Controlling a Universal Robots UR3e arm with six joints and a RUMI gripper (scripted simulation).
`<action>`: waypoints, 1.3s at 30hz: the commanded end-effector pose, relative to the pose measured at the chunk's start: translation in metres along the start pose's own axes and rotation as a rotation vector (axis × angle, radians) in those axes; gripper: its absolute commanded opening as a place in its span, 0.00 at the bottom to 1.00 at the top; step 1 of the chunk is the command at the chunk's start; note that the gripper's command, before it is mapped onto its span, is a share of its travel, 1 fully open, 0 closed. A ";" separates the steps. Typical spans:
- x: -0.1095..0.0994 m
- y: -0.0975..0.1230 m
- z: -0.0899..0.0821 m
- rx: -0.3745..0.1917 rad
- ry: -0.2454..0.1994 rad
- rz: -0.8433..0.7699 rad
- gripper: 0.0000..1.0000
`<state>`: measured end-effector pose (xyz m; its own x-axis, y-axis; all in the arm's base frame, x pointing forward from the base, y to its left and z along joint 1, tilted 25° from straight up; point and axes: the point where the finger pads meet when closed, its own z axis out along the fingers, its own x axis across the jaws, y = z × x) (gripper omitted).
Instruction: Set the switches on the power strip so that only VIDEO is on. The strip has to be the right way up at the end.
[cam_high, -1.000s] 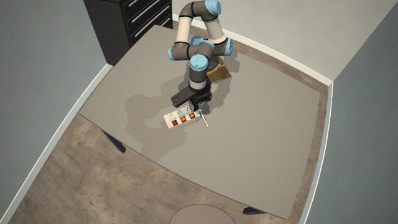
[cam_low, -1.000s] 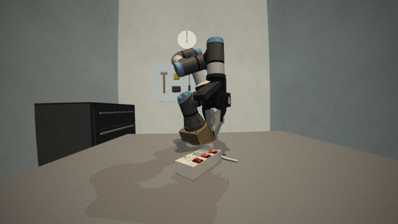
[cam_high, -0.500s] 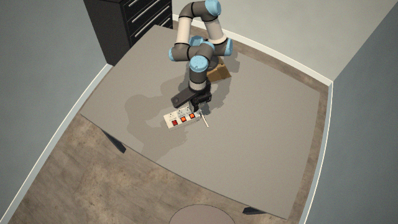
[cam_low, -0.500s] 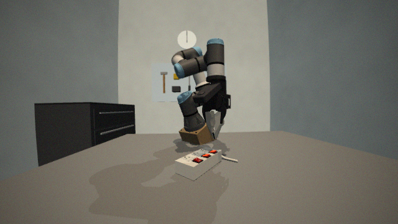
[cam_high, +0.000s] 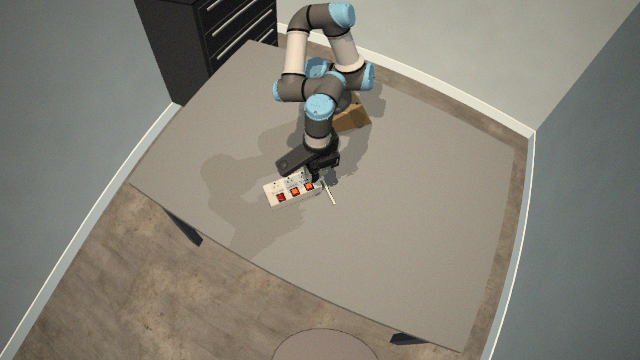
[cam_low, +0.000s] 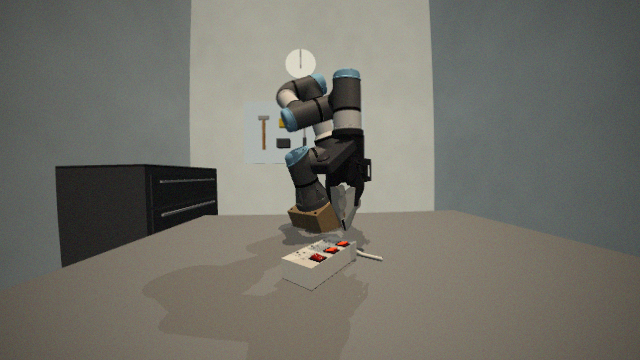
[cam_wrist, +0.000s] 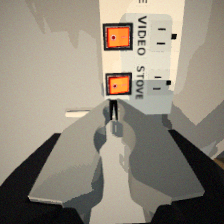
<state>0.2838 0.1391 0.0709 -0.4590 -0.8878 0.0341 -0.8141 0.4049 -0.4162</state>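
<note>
The white power strip (cam_high: 291, 188) lies face up on the grey table, switches and sockets upward. It has three rocker switches in a row. In the wrist view the VIDEO switch (cam_wrist: 117, 37) and the STOVE switch (cam_wrist: 118, 84) both glow bright orange. The third switch (cam_high: 281, 197), at the other end, looks darker red. My gripper (cam_high: 316, 176) is shut with nothing between the fingers. Its tips (cam_low: 345, 225) hover just off the STOVE end of the strip, a little above it. A short white cord stub (cam_high: 330, 194) sticks out of that end.
A black drawer cabinet (cam_high: 210, 35) stands beyond the table's far left corner. The arm's wooden base block (cam_high: 352, 117) sits on the table behind the strip. A tool board (cam_low: 270, 132) hangs on the back wall.
</note>
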 end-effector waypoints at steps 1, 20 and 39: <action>-0.001 -0.001 0.005 0.002 -0.002 0.000 0.00; -0.001 -0.001 0.019 0.002 -0.002 0.000 0.00; -0.001 -0.001 0.021 0.002 -0.002 0.000 0.00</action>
<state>0.2917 0.1349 0.0514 -0.4588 -0.8879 0.0336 -0.8140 0.4048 -0.4165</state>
